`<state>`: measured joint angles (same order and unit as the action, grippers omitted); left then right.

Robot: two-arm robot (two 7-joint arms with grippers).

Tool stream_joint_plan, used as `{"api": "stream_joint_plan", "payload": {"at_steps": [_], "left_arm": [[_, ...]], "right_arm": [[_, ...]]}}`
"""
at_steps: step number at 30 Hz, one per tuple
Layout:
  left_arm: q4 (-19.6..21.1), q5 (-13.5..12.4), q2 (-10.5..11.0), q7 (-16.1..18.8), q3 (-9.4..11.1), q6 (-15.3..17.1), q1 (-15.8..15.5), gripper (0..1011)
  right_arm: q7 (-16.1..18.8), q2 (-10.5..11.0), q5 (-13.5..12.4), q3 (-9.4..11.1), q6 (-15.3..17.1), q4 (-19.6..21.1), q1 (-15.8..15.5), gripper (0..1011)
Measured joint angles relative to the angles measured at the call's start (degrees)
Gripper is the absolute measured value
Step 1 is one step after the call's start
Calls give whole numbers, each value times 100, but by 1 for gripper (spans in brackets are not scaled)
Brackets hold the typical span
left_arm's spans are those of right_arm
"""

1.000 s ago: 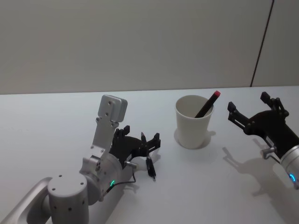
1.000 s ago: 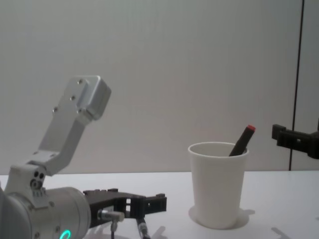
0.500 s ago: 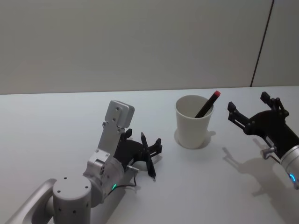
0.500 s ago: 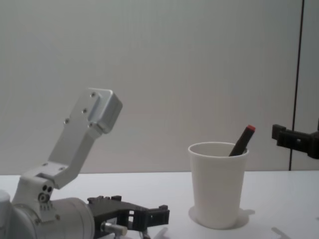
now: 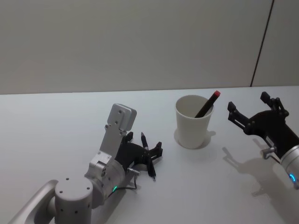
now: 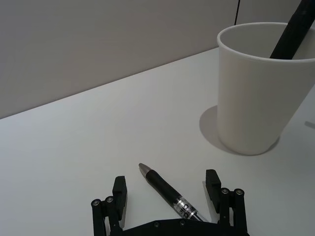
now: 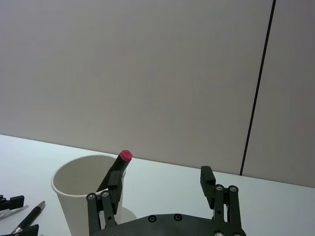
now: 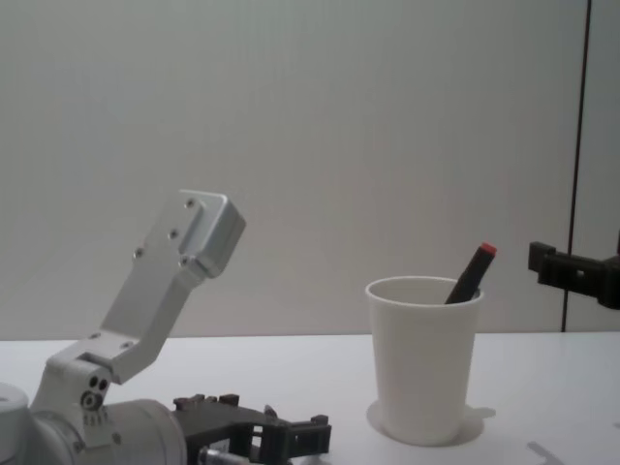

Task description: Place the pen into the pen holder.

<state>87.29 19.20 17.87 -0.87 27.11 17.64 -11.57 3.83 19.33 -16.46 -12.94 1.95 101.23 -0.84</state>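
A black pen (image 5: 144, 140) with a silver tip lies flat on the white table, left of the pen holder (image 5: 193, 122), a white paper cup. My left gripper (image 5: 148, 151) is low over the pen and open. In the left wrist view the pen (image 6: 170, 194) lies between its two spread fingers without touching either. The pen holder (image 6: 263, 88) stands beyond it. A black marker with a red cap (image 5: 208, 103) leans inside the cup. My right gripper (image 5: 252, 112) hovers open to the right of the cup, and the cup (image 7: 81, 196) stands ahead of it in the right wrist view.
The white table (image 5: 56, 121) stretches bare to the left and behind the cup. A pale wall with a dark vertical seam (image 5: 261, 44) rises behind it. In the chest view the left arm's silver link (image 8: 174, 281) rises at the left, and the cup (image 8: 422, 358) stands right of centre.
The left arm has leaned forward and down, bringing its open gripper lower around the pen. The pen, the cup and the right gripper have not moved.
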Motion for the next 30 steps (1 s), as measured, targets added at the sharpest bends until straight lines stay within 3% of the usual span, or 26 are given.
{"api": "stream_joint_plan", "payload": {"at_steps": [14,30], "left_arm": [[-60,50,-44,24,-37,75,-4,1001],[-116,-100,-74,-12,-40,103,-15,1001]], "right_arm": [[0,0,0,0,0,0,0,1001],[0,0,0,0,0,0,0,1001]]}}
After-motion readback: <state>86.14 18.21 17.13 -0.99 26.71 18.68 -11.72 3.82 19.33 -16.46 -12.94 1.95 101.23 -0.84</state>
